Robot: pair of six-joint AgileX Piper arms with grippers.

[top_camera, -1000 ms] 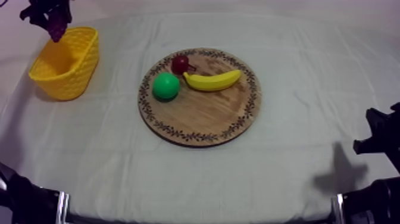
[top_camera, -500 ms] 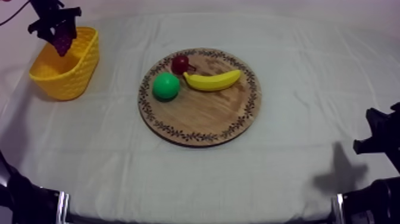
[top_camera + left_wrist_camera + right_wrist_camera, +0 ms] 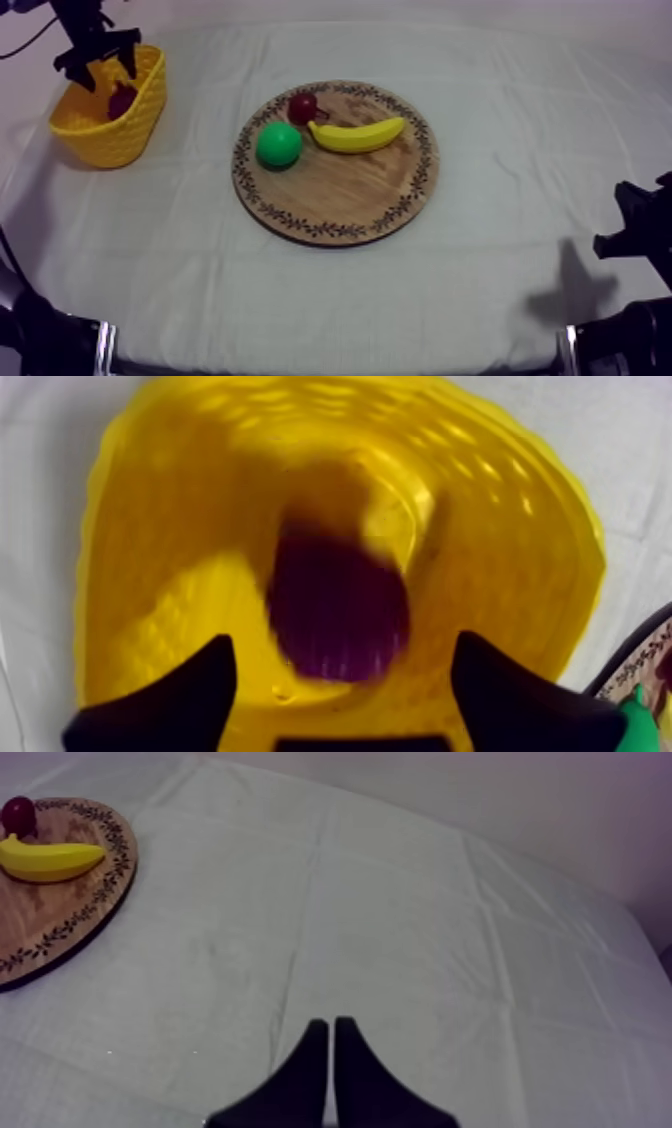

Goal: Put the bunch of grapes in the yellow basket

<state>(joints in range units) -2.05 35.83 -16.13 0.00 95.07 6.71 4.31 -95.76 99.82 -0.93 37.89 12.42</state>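
Observation:
The dark purple bunch of grapes (image 3: pixel 121 99) is falling into the yellow basket (image 3: pixel 105 130) at the table's far left. My left gripper (image 3: pixel 100 60) hangs just above the basket, open, its fingers spread apart from the grapes. In the left wrist view the grapes (image 3: pixel 336 614) are falling into the basket, below and between my two black fingers (image 3: pixel 175 696), which hold nothing. My right gripper (image 3: pixel 632 235) sits low at the right side of the table; in the right wrist view its fingers (image 3: pixel 312 1062) lie together as a narrow wedge.
The round wooden board (image 3: pixel 340 195) in the middle carries a banana (image 3: pixel 357 134), a small red fruit (image 3: pixel 302 105) and a round green fruit (image 3: pixel 278 145). Bare cloth lies between board and basket, and to the board's right.
My left gripper has come down over the basket and opened. The grapes, held in its fingers before, are dropping into the basket. The right arm has not moved.

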